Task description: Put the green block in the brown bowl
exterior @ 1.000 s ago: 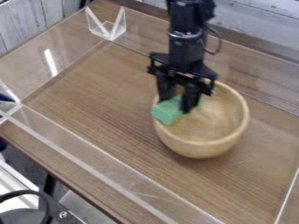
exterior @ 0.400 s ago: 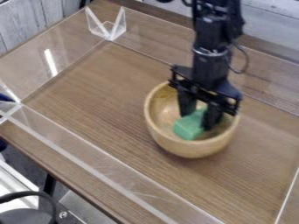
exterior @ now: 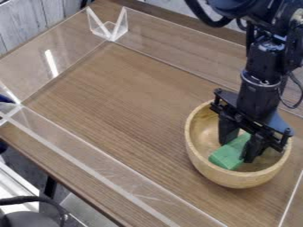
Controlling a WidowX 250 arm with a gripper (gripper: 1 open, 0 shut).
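- The end effector [exterior: 243, 146] points straight down into the brown bowl [exterior: 204, 155], its black fingers clamped on the green block [exterior: 231, 155].
- The green block is held tilted inside the bowl's hollow, its lower end near or on the bowl's inner floor; whether it touches cannot be told.
- The black arm [exterior: 263, 62] rises upright from the end effector toward the top right corner.
- The brown bowl sits on the wood-grain bench [exterior: 119, 97], close to its right front edge.
- Clear plastic walls [exterior: 53, 142] border the bench; a small clear stand [exterior: 108, 25] stands at the far left corner.
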